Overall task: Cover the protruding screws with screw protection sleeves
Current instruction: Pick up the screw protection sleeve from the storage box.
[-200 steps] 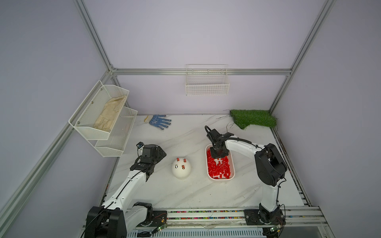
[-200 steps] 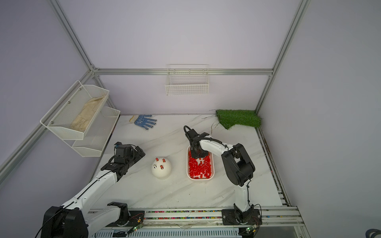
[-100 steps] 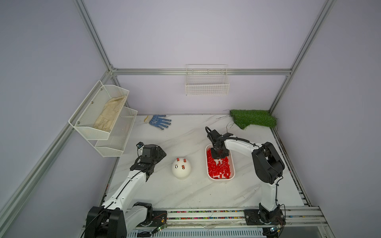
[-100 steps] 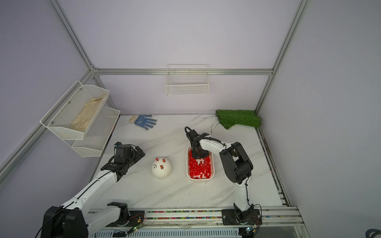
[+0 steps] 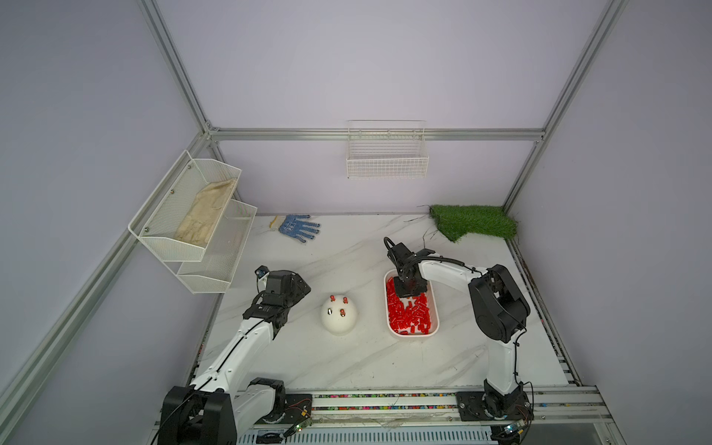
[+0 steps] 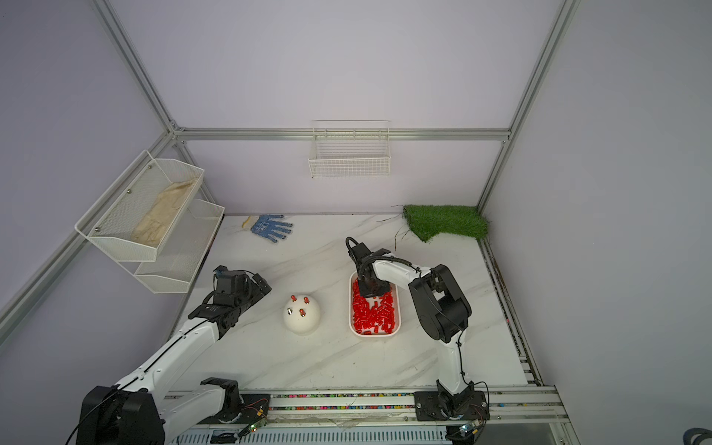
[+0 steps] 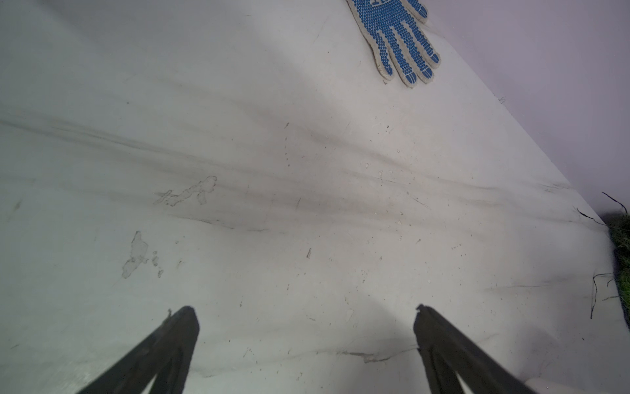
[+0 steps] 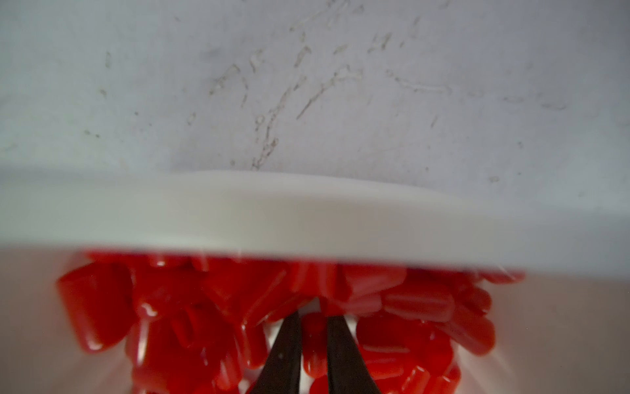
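Note:
A white dome [image 5: 339, 321] [image 6: 302, 321] stands mid-table. Three of its protruding screws wear red sleeves [image 5: 345, 299]; one bare silver screw [image 5: 329, 310] [image 6: 289, 310] still shows. To its right, a white tray [image 5: 435, 308] [image 6: 398, 308] [image 8: 306, 211] holds several loose red screw protection sleeves [image 5: 408, 314] [image 6: 373, 314] [image 8: 419, 303]. My right gripper [image 5: 410, 294] [image 6: 371, 293] [image 8: 313, 308] is down in the tray's far end, its fingers drawn close on one red sleeve [image 8: 315, 341]. My left gripper [image 5: 302, 287] [image 7: 305, 310] hangs open and empty left of the dome.
A blue dotted glove [image 5: 299, 227] [image 7: 395, 37] lies at the back of the table. Green turf [image 5: 474, 221] fills the back right corner. White mesh shelves [image 5: 192, 215] jut from the left wall, and a wire basket [image 5: 387, 154] hangs on the back wall.
The right gripper has sunk a little deeper into the pile of sleeves and its fingers have drawn closer together. The left arm has not moved.

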Tool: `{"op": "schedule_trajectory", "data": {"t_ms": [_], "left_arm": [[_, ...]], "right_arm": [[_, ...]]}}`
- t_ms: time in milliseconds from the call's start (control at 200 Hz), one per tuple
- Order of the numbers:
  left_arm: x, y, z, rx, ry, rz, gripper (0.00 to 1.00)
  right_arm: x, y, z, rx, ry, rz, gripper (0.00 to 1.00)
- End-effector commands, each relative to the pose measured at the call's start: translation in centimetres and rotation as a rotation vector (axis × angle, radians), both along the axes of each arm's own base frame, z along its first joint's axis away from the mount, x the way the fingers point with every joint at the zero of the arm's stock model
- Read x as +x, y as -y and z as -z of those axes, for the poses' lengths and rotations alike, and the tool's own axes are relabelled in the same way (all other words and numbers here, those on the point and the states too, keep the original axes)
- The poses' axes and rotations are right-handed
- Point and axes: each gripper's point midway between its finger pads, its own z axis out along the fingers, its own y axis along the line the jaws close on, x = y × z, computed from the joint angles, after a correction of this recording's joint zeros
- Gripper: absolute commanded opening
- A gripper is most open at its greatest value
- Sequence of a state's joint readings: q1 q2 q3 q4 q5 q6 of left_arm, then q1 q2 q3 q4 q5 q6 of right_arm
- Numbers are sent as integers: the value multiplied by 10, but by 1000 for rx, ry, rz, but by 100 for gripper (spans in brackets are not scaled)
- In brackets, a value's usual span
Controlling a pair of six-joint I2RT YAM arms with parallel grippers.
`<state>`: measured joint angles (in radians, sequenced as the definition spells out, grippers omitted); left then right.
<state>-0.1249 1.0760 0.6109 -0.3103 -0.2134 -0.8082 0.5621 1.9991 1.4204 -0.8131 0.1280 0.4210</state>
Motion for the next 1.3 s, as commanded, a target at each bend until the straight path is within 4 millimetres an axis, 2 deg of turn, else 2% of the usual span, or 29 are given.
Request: {"op": "schedule_trajectory", "data": {"t_ms": [0, 160, 305, 455, 640, 830, 1025, 1075, 1295], "left_arm": [[11, 4, -41, 11, 112, 39, 100], [10, 14, -72, -5, 195, 111, 100], [14, 45, -99, -91, 275, 258, 100], [14, 72, -121, -156, 368, 375, 100], [12, 94, -134, -168, 396, 431, 100], [15, 130, -148, -213, 440, 529, 100], [18, 175, -164, -337, 537, 628, 98], [18, 186, -167, -369, 568, 643, 97], [24, 218, -178, -533, 671, 671, 91]], "right_arm": [[3, -4, -23, 66, 50, 9, 16], [2, -8, -53, 127, 101, 19, 16], [5, -15, -82, 194, 162, 18, 16], [10, -22, -100, 247, 207, 12, 16], [22, -36, -127, 336, 281, 9, 16], [36, -54, -153, 450, 350, 13, 16], [48, -71, -185, 597, 424, 53, 16], [54, -77, -198, 653, 462, 60, 16], [68, -87, -228, 780, 534, 114, 16]]}}
